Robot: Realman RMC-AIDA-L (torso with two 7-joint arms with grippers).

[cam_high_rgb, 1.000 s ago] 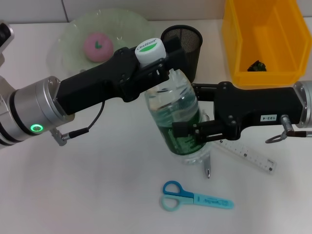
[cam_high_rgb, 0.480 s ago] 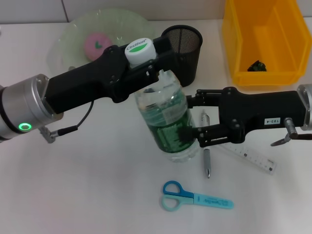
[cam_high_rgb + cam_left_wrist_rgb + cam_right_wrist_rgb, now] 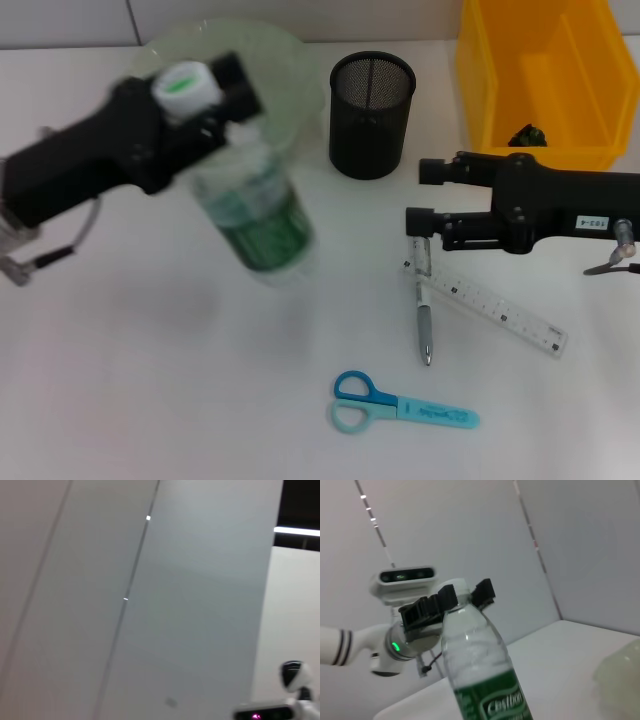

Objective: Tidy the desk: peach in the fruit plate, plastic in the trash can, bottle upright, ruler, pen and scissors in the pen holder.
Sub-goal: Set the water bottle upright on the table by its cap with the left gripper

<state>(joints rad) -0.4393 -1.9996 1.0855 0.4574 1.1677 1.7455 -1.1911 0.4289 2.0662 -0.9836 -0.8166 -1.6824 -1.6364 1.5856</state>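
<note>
Head view: left end effector [image 3: 205,100] gripping bottle [image 3: 255,215]

Clear glossy plastic bottle [image 3: 255,215], black metal-mesh pen holder [image 3: 371,115], shiny yellow plastic bin [image 3: 480,100].

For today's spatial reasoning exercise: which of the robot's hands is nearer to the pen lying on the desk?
Right. The right hand hovers open just above the pen's upper end, beside the ruler. The left hand is far across the desk, gripping the bottle by its neck.
</note>
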